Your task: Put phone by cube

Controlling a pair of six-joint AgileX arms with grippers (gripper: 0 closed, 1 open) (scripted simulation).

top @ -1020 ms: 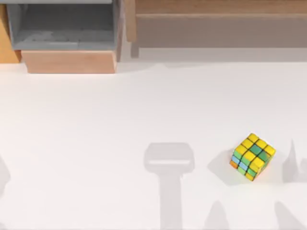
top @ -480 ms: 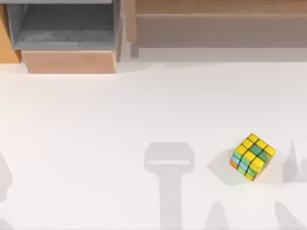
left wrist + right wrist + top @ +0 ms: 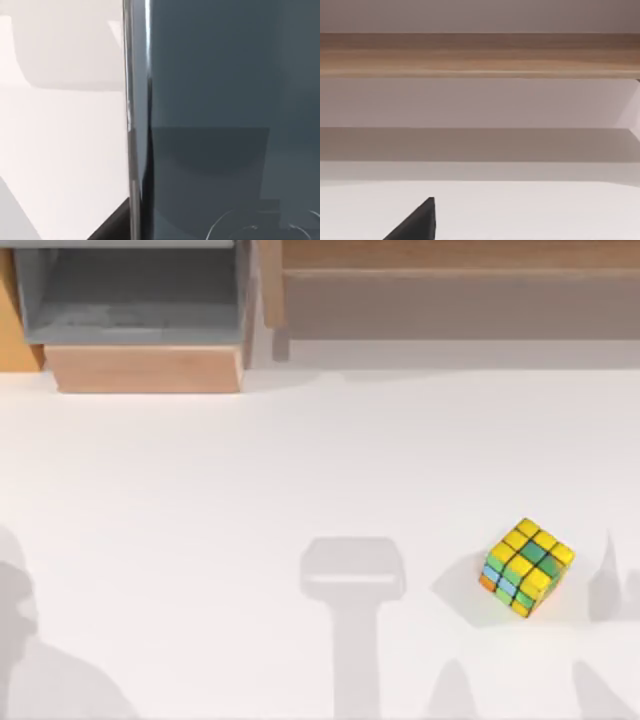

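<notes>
The cube (image 3: 527, 567) rests on the white table at the right, tilted on the diagonal, with mostly yellow and green tiles. In the left wrist view the phone (image 3: 225, 115) looms very close, a dark grey glossy slab with a silvery edge (image 3: 131, 120) and a faint round mark low down. My left gripper is shut on it, and one black finger (image 3: 112, 227) shows beside the edge. A black wedge of my right gripper (image 3: 417, 225) sits low in the right wrist view, facing a wooden ledge.
An open grey drawer with a wooden front (image 3: 145, 368) stands at the back left. A long wooden shelf (image 3: 460, 290) runs along the back right. Arm shadows lie on the table (image 3: 300, 460) at the lower left, the middle and the lower right.
The shadow at the table's lower left has grown and spread rightward. The cube has not moved.
</notes>
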